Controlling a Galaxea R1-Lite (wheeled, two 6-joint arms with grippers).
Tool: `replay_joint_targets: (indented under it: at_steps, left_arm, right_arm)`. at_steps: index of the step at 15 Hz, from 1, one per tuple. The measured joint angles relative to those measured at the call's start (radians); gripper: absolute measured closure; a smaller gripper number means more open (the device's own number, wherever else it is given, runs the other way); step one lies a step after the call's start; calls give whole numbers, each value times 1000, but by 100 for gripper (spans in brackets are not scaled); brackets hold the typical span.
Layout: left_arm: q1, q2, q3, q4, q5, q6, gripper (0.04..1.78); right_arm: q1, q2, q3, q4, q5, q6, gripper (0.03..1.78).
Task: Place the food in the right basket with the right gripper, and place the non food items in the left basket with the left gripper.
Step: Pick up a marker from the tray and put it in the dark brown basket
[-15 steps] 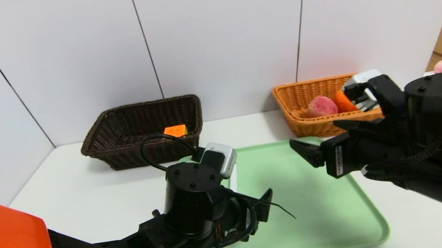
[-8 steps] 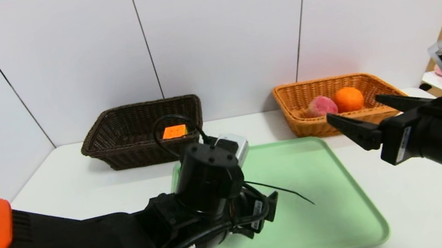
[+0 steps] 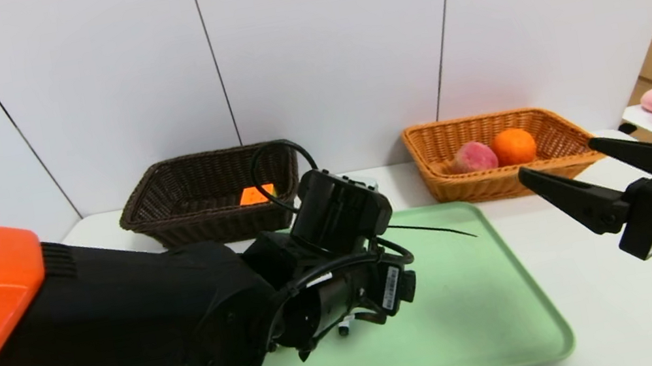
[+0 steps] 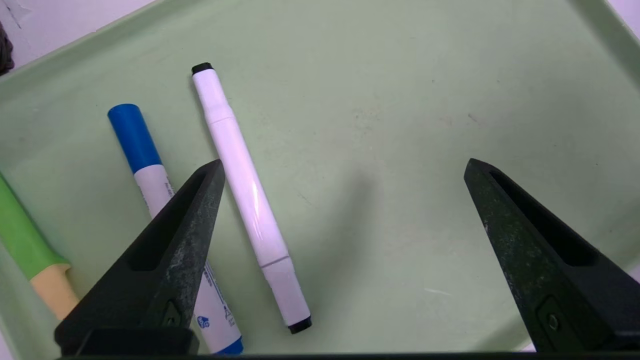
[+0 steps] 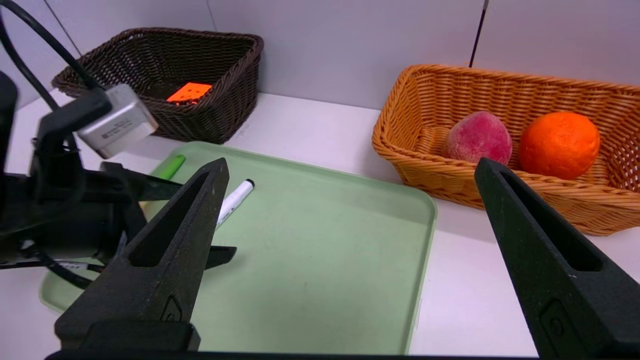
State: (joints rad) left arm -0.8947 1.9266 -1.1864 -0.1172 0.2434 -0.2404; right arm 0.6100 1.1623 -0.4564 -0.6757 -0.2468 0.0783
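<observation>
White marker (image 4: pixel 248 197) lies flat on the tray (image 4: pixel 400 100), under the left gripper's (image 4: pixel 340 210) spread jaws.

**A:** so where's everything sitting on the tabletop (image 3: pixel 119 290)?

**B:** tray (image 3: pixel 496 327) front and center. Two baskets behind it by the wall, left basket (image 3: pixel 173 222) off its back-left corner, right basket (image 3: pixel 472 185) off its back-right, well apart.

**A:** what's in them?

**B:** a cube (image 3: pixel 257 194) in the left one. Peach (image 3: pixel 472 156) and orange (image 3: pixel 513 145) in the right one, side by side, peach on the left.

**A:** and on the tray?

**B:** three markers at its left end, lying roughly parallel: white marker (image 4: pixel 247 195) nearest the tray's middle, blue-capped marker (image 4: pixel 150 165) beside it, green marker (image 4: pixel 22 235) outermost. Left end effector (image 4: pixel 342 172) hangs over them, right end effector (image 3: pixel 563 176) is past the tray's right edge, in front of the right basket.
</observation>
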Motion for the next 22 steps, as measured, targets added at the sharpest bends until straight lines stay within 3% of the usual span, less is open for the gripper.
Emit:
replay_joint_targets:
  at_steps: [13, 17, 20, 22]
  left_arm:
    - [40, 107, -14, -13, 3, -28, 13]
    - [40, 111, -11, -11, 3, -29, 74]
    - [40, 111, -11, -11, 3, -30, 105]
    - [40, 111, -10, -8, 3, -29, 167]
  right_arm:
    - [0, -13, 1, 0, 38, 5, 11]
    - [0, -12, 1, 0, 41, 6, 11]
    - [0, -12, 1, 0, 41, 6, 11]
    - [0, -12, 0, 0, 41, 6, 11]
